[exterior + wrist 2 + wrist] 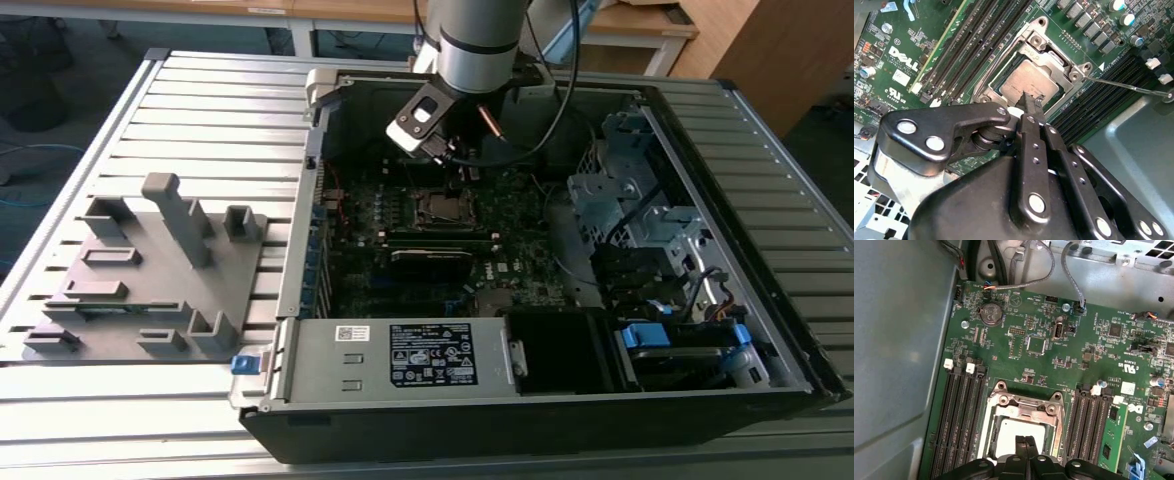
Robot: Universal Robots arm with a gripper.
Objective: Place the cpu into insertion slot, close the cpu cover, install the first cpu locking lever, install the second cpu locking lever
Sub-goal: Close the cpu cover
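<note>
The cpu (1029,82) lies flat in the insertion slot (985,89), its dull silver top showing through the square window of the cpu cover (1054,52). The cover lies down over the cpu in both wrist views. A thin metal locking lever (1129,85) sticks out from the socket's corner, across the black memory strips. My gripper (1031,102) hangs just above the cpu's edge, shut, with nothing between its fingertips. In the first wrist view the gripper (1026,441) is over the cpu (1014,432) and the cover (1024,410). In the exterior view the gripper (447,150) is above the socket (438,207).
The green motherboard (1019,350) lies inside an open computer case (561,395) on a slatted table (200,110). Memory strips (959,415) flank the socket on both sides. Drive cages (627,190) and cables crowd the exterior view's right. A grey fixture (147,270) stands on the exterior view's left.
</note>
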